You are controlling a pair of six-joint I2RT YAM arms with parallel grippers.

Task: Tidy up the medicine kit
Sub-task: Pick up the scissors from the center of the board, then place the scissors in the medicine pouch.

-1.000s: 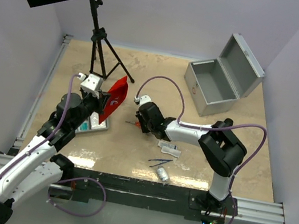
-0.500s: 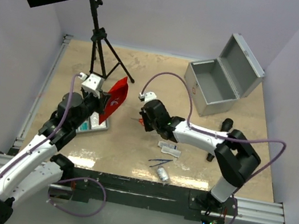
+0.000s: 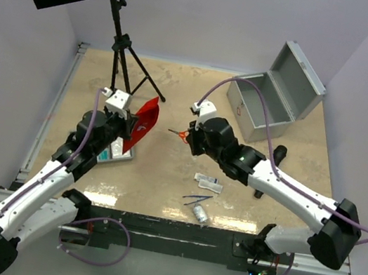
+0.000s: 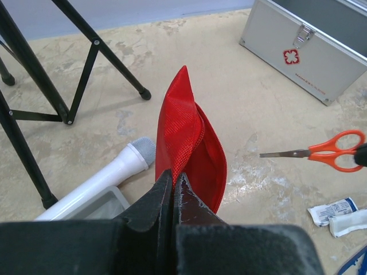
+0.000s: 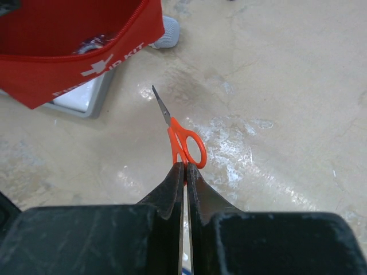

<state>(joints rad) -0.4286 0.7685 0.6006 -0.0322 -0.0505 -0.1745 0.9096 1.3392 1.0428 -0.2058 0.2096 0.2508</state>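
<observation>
My left gripper (image 4: 174, 175) is shut on the edge of the red first-aid pouch (image 4: 192, 134), holding it upright with its zipper mouth open. In the top view the pouch (image 3: 145, 120) stands left of centre. My right gripper (image 5: 185, 166) is shut on the orange handles of small scissors (image 5: 182, 137), held above the table with the blades pointing at the pouch (image 5: 69, 63). From above the scissors (image 3: 179, 134) hang just right of the pouch. The silver case (image 3: 268, 102) stands open at the back right. A grey tray (image 3: 114, 153) lies under the pouch.
A black tripod stand (image 3: 123, 52) rises at the back left. White packets (image 3: 208, 181), blue tweezers (image 3: 196, 199) and a small bottle (image 3: 200, 214) lie near the front. A black cylinder (image 3: 278, 154) lies by the right arm. A white tube (image 4: 106, 175) rests beside the tray.
My right gripper closed on the scissors, lifted them off the table and moved back and right as the arm stretched out. The left gripper held the pouch nearly still.
</observation>
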